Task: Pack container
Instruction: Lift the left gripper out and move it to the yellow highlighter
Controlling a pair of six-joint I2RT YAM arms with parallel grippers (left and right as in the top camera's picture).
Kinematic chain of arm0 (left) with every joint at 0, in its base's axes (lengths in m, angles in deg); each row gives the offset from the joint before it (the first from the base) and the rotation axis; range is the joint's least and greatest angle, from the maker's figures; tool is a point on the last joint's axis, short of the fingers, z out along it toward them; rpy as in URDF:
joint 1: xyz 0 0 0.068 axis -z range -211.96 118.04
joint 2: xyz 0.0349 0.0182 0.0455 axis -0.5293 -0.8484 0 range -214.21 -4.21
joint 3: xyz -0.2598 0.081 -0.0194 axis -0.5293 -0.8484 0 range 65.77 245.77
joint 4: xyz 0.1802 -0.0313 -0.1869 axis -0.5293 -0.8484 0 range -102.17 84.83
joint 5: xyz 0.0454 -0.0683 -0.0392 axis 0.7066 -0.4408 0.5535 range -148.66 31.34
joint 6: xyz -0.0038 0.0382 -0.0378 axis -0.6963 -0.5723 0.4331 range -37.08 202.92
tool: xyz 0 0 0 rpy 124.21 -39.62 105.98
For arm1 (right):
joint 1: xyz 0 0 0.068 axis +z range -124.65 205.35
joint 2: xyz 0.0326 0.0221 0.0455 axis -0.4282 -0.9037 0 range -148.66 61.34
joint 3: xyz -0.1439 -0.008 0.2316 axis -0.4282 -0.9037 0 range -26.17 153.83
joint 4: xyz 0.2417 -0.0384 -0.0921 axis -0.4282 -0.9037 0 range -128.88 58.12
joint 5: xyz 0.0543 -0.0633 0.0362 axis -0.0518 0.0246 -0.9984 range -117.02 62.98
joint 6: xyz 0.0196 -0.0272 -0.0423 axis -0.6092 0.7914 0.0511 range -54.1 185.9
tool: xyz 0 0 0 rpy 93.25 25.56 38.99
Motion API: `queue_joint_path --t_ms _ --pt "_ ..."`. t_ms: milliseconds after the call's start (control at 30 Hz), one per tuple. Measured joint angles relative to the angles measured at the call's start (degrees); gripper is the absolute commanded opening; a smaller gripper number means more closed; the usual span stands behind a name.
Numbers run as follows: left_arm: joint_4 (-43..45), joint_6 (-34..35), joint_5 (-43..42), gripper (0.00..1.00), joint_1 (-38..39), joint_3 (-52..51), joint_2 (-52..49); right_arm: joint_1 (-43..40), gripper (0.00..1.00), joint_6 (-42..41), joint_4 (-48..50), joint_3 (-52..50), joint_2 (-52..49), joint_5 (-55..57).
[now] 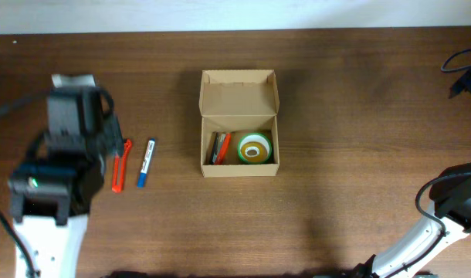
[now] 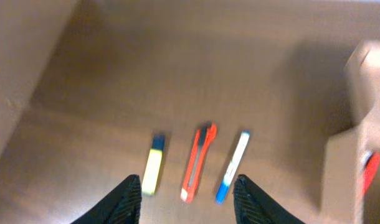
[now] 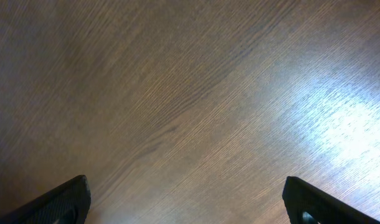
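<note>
The small rectangular tan-brown cardboard box [image 1: 239, 171] sits near the middle of the dark wooden worktop [image 1: 336, 116]. Its plain flap lid [image 1: 238, 96] is open toward the far edge (a green tape roll [image 1: 255, 149] lies inside). The left tool [image 2: 187, 183] and right tool [image 3: 185, 186] both gape, empty.
</note>
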Motion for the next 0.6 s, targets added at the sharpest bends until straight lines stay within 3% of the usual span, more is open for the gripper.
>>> queue_joint_path --t_ms 167,600 --pt "1.6 -0.9 -4.6 0.49 -2.2 -9.9 -4.0 0.0 0.99 0.0 0.0 0.0 0.0 0.0" --pt "2.5 -4.9 -14.2 0.47 -17.6 -10.4 -25.3 0.0 0.99 0.0 0.0 0.0 0.0 0.0"
